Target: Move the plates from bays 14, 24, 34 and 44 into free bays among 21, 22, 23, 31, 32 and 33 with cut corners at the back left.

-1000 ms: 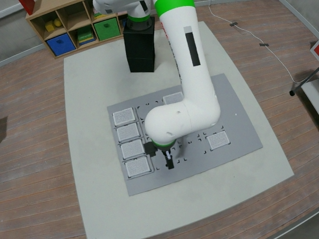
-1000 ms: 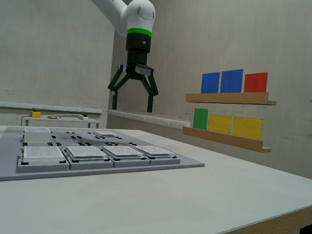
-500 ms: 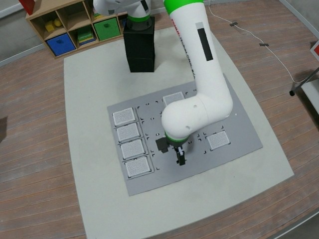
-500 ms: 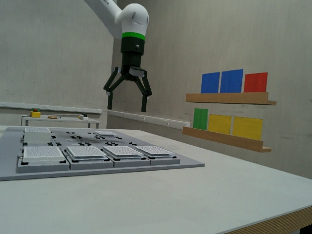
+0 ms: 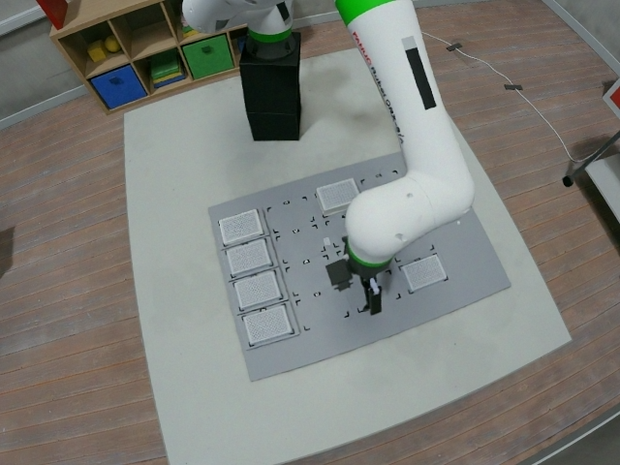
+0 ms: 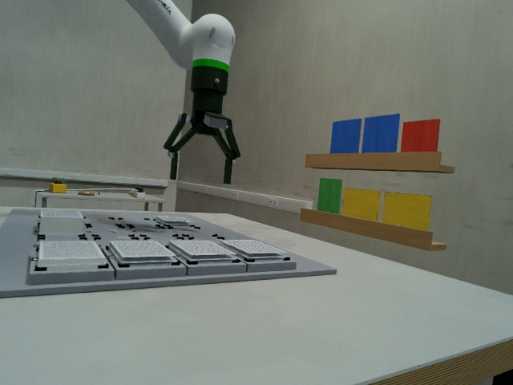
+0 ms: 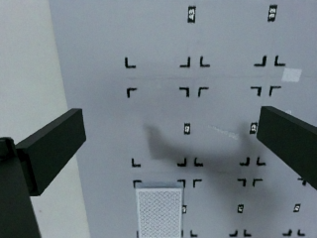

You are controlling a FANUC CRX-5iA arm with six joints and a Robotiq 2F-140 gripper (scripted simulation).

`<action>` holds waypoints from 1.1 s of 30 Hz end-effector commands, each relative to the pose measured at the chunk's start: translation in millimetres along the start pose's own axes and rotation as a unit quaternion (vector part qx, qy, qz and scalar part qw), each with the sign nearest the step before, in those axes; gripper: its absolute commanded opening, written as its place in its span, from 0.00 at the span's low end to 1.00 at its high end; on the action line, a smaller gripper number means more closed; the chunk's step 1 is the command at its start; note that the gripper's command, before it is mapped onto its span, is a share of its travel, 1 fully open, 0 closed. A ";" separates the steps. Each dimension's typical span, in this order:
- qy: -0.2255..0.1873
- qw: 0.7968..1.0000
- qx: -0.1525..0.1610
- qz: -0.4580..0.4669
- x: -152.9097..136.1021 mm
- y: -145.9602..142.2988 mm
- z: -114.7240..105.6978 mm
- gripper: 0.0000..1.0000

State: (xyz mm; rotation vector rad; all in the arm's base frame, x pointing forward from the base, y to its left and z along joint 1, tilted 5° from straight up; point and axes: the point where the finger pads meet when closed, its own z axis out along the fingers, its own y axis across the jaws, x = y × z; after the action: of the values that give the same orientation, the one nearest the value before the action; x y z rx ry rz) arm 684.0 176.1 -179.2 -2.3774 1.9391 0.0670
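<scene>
Four sealed white plates lie in the raised column 4 bays of the grey deck (image 5: 450,234) (image 6: 12,232) (image 7: 99,30): bay 14 (image 5: 241,226) (image 6: 68,253), bay 24 (image 5: 248,257) (image 6: 140,249), bay 34 (image 5: 258,289) (image 6: 202,249) and bay 44 (image 5: 266,324) (image 6: 252,246). The deep-well block (image 5: 338,194) (image 6: 61,221) sits in bay 12. Another plate (image 5: 423,272) (image 6: 174,219) (image 7: 158,213) lies in bay 41. My gripper (image 5: 369,282) (image 6: 199,178) (image 7: 170,123) is open and empty. It hangs high above the empty bays in the back rows around column 2. The arm hides part of the middle bays in the top view.
The arm's black pedestal (image 5: 272,95) stands behind the deck. A wooden cubby shelf (image 5: 144,49) with coloured bins is at the far corner. Wall shelves (image 6: 377,161) with coloured boxes and a small side table (image 6: 99,196) stand off the table.
</scene>
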 end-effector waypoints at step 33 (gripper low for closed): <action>0.000 1.000 0.001 0.000 -131.4 -1.3 2.4 1.00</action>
State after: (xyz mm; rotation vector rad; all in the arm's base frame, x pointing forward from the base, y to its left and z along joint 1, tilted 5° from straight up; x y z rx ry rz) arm 660.6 289.7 -173.4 -2.3773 1.9391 0.0666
